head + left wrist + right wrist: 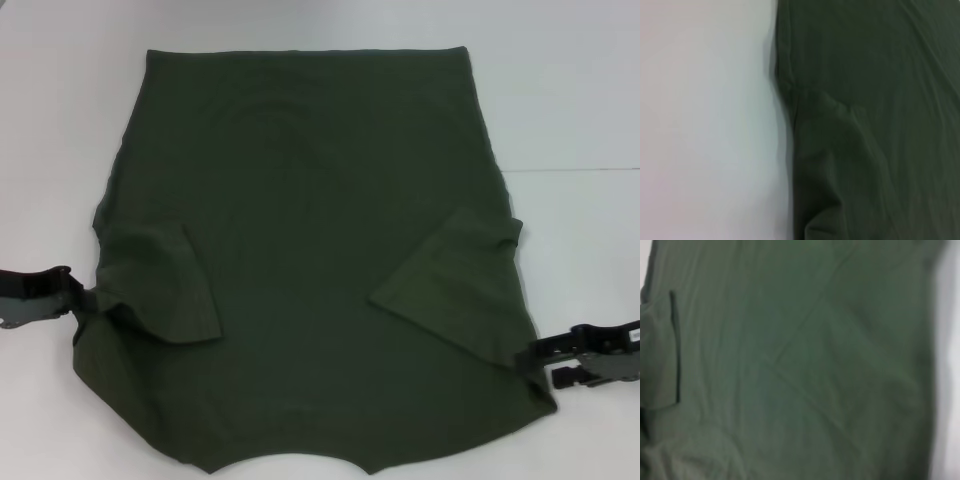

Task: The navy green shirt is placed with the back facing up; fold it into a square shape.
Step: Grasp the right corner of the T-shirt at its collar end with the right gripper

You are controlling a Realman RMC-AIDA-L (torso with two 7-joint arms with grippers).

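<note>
The navy green shirt lies flat on the white table, hem at the far side and collar cut-out at the near edge. Both short sleeves are folded inward onto the body, the left sleeve and the right sleeve. My left gripper sits low at the shirt's left edge, its tip touching the fabric by the folded sleeve. My right gripper rests open at the shirt's right edge below the other sleeve. The left wrist view shows the shirt edge against the table; the right wrist view is filled with shirt fabric.
The white table surrounds the shirt on the far, left and right sides. A faint seam line crosses the table at the right. The shirt's collar end reaches the near edge of the head view.
</note>
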